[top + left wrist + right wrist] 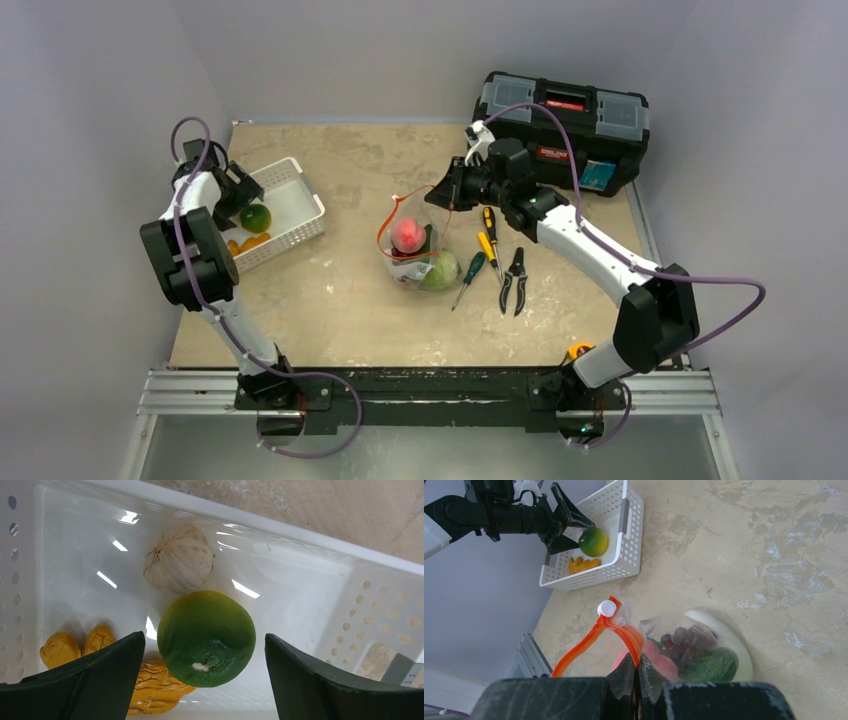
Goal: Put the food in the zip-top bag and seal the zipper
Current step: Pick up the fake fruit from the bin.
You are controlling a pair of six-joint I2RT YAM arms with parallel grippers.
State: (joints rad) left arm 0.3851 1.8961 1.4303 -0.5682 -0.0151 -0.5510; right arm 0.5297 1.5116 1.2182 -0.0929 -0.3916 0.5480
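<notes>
Table (350, 310): mottled beige top, grey walls around. Black toolbox (560, 130) at far right; screwdrivers (488, 245) and pliers (514, 282) just right of the bag.
White basket (295, 215), far left: green round fruit (206, 637), garlic bulb (177, 557), yellow pieces (60, 647). Left hand (205, 640) released, fingers either side of the fruit.
Zip-top bag (420, 250), centre, mouth open: peach (406, 234), grape bunch (686, 640), cabbage (440, 270). Right hand (638, 672) clenched on the zipper (594, 637).

No lettering is legible anywhere. The black toolbox (562, 128) at the far right carries a red lid label (565, 104), a red front label (553, 153) and a blue sticker (598, 175) (their print is too small to read).
</notes>
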